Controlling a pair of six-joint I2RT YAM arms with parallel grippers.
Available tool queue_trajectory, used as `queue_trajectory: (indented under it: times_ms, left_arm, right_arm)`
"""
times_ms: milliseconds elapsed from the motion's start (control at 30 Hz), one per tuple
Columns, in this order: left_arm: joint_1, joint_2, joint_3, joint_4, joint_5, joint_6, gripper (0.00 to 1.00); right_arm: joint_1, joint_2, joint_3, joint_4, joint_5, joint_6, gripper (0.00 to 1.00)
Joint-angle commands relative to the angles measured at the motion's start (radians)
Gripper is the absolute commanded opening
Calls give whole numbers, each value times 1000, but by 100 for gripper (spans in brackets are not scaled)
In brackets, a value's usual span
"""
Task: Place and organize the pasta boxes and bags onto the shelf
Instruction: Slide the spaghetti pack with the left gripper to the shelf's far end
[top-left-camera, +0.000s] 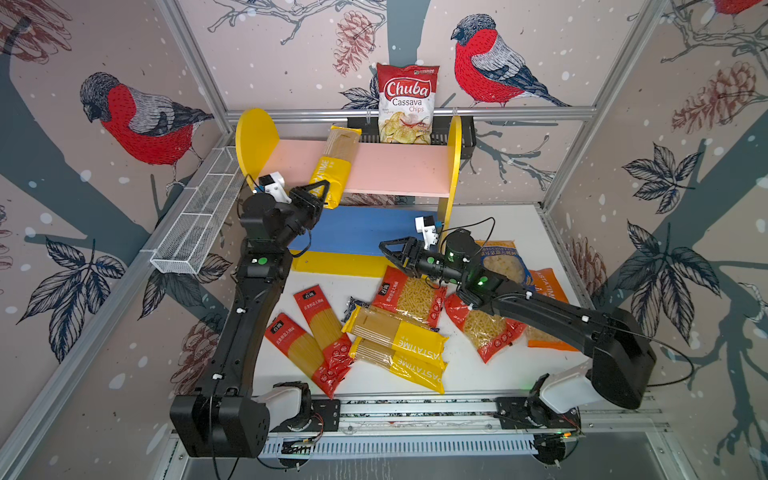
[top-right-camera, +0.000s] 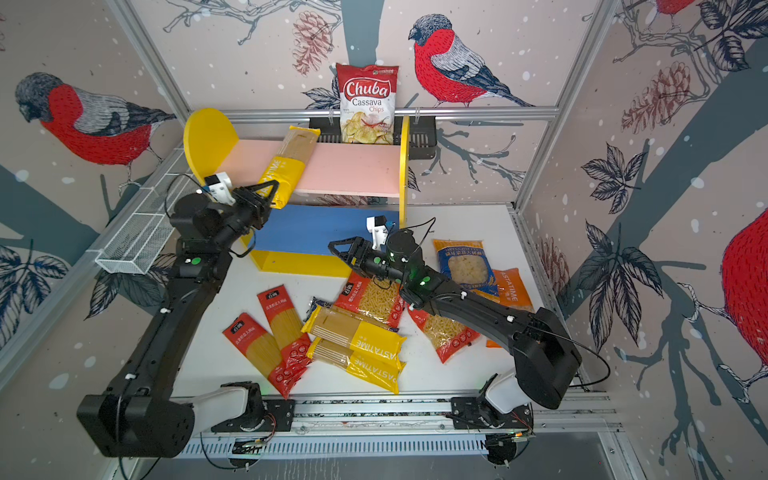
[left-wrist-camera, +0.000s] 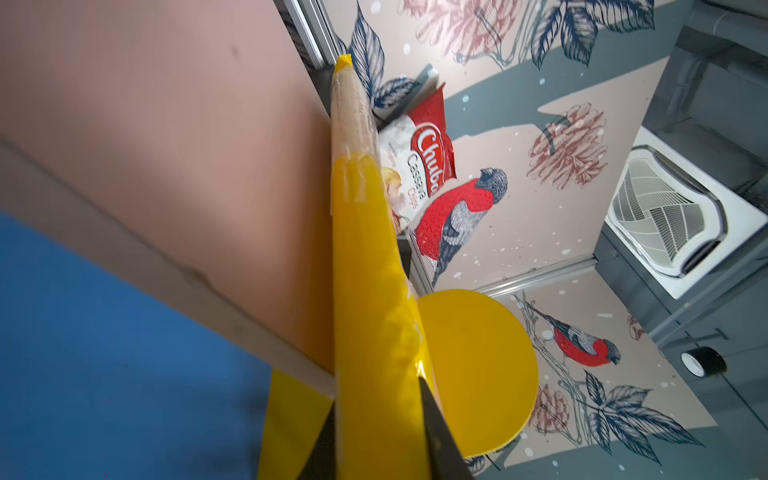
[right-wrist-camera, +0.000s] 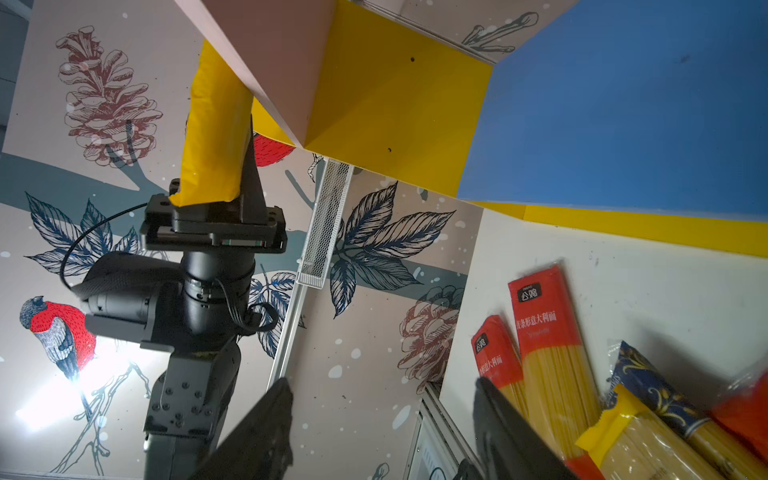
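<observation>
left wrist view: left hand (left-wrist-camera: 374, 395) clenched on yellow pack (left-wrist-camera: 365, 249) overhanging edge of pink board (left-wrist-camera: 187, 145); right hand (right-wrist-camera: 383, 382) spread.

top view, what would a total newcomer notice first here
The left end effector pinches the overhanging end of a yellow PASTATIME pack lying slanted across the pink upper board. In front, a bright jumble of pasta packs covers the white table, the open right end effector hovering over its far edge. At the back a Chuba chips bag stands in a black basket.
</observation>
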Motion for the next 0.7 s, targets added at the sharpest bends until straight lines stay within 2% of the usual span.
queue_trajectory:
  times_ms: [0,67,233,400,667]
  left_arm:
    - [96,24,54,37,192,84,6]
    - [154,42,75,12,273,121,6]
    - [291,60,46,28,342,123,6]
    - [333,112,81,57,379,111,7]
    - [403,136,43,144,373,32,6]
  right_arm:
    - [3,-16,-14,30,0,-17,69]
    - [1,-21,-24,29,5,-20,69]
    - [4,-22,-26,29,-1,-23,69]
    - [9,-38,-31,7,15,-40,68]
    - [12,-59,-51,-9,37,-51,68]
